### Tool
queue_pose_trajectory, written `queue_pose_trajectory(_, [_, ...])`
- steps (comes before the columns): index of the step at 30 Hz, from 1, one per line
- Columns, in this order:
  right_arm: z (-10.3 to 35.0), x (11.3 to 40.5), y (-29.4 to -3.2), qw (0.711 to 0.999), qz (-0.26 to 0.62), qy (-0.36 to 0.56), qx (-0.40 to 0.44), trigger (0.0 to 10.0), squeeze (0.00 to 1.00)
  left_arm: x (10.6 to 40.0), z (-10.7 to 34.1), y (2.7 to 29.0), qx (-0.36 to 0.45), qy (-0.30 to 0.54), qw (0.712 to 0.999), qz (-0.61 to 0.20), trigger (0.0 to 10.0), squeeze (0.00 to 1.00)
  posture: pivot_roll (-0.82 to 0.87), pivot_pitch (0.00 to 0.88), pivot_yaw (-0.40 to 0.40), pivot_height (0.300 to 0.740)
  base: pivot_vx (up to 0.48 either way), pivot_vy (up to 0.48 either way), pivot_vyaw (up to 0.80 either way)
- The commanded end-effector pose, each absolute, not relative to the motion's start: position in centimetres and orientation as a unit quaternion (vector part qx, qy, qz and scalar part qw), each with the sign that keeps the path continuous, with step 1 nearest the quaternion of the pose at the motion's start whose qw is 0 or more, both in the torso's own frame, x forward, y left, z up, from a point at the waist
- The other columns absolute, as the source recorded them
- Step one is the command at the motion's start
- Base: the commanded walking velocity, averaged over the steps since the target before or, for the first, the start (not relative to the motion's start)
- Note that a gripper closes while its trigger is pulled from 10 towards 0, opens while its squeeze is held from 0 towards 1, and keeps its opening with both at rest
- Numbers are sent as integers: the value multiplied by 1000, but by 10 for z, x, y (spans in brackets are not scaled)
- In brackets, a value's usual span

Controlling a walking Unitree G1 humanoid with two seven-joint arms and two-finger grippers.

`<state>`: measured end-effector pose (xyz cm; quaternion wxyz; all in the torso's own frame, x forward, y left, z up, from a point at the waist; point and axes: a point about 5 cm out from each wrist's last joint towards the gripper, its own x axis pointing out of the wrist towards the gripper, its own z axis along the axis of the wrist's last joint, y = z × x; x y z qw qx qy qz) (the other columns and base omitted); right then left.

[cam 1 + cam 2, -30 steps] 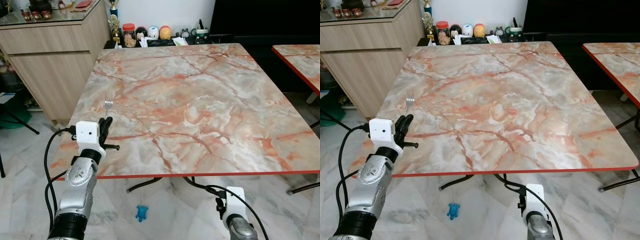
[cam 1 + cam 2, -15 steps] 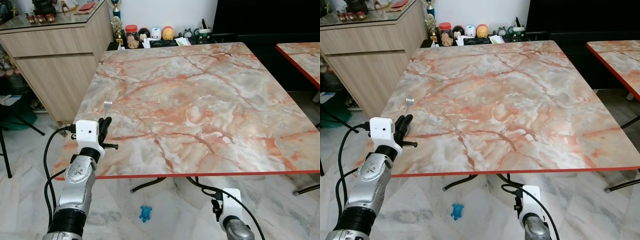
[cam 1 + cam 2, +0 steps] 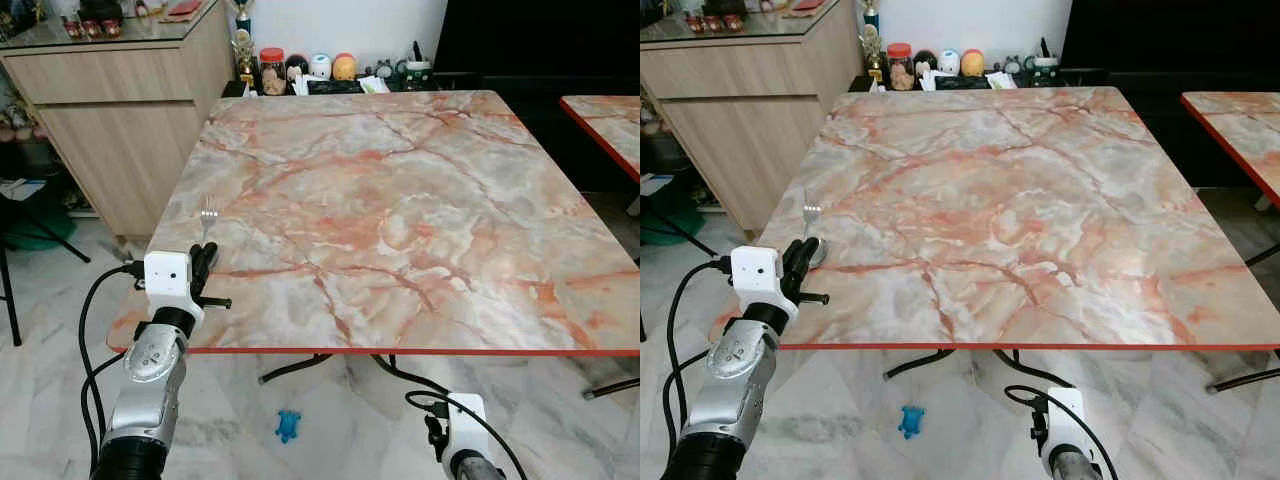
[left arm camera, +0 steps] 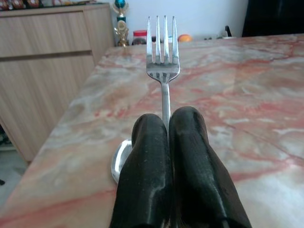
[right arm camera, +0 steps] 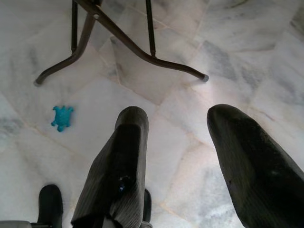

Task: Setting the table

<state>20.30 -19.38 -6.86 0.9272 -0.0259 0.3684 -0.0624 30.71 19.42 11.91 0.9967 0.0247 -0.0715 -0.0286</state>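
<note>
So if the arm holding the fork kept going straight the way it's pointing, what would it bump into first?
Probably nothing soon. The left end effector holds the fork pointing across the bare table, just above it. The jars and cups past the far edge would likely come first, though depth is hard to judge.

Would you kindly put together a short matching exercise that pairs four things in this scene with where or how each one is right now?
Things:
1. fork
2. right gripper
3. blue toy
4. wooden cabinet

Places or states:
A. lying on the floor below the table's near edge
B. pinched between two black fingers, prongs pointing away over the table
C. standing beyond the marble table's far left corner
D. open, hanging low over the floor tiles

Pairs: 1-B, 2-D, 3-A, 4-C
</note>
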Motion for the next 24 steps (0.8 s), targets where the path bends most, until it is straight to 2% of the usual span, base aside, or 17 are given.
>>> queue_pose_trajectory(1, [-68, 202, -196, 928, -79, 364, -22, 10000, 0, 305, 123, 194, 30, -76, 996, -28, 10000, 0, 100, 0, 6, 740, 0, 0, 0])
queue_pose_trajectory(14, [-68, 201, -195, 929, -92, 358, -14, 10000, 0, 298, 122, 200, 34, -72, 997, -19, 10000, 0, 106, 0, 4, 740, 0, 0, 0])
queue_pose_trajectory(24, [-73, 197, -194, 917, -80, 390, 13, 10000, 0, 304, 119, 190, 31, -56, 997, -34, 10000, 0, 113, 0, 5, 740, 0, 0, 0])
